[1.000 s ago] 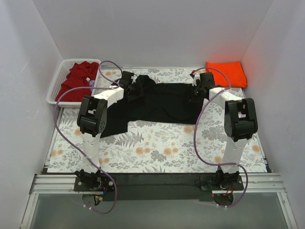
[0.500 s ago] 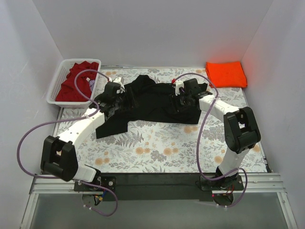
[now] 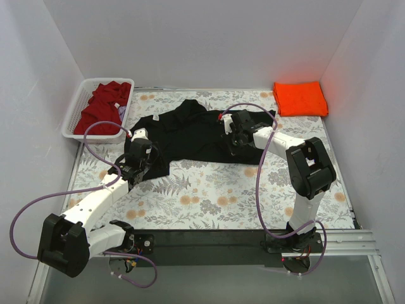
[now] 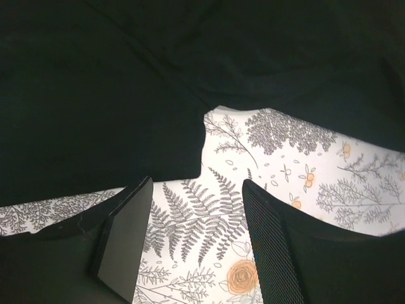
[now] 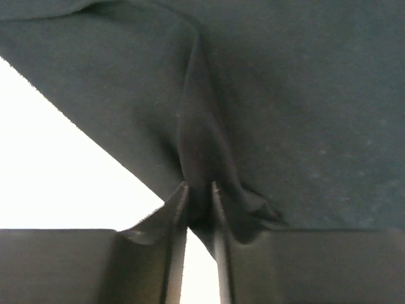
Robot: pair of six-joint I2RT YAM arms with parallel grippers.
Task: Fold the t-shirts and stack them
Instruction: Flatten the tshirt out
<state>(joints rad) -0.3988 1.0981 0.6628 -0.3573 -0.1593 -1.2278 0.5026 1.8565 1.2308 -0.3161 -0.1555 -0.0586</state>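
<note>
The black t-shirt lies rumpled across the far middle of the flowered table cover. My right gripper is shut on a pinched fold of it, and the cloth runs up between the fingers in the right wrist view. My left gripper is open and empty at the shirt's near-left corner. In the left wrist view the left gripper hangs over bare flowered cover, and the black shirt's hem lies just beyond the fingertips. The orange t-shirt lies folded at the far right corner. The dark red t-shirt is bunched in the basket.
The white slatted basket stands at the far left, against the left wall. White walls close in the table on three sides. The flowered table cover shows bare between the black shirt and the arm bases.
My left gripper has drawn back to the near left. My right gripper has moved left and nearer, and the shirt lies much as before.
</note>
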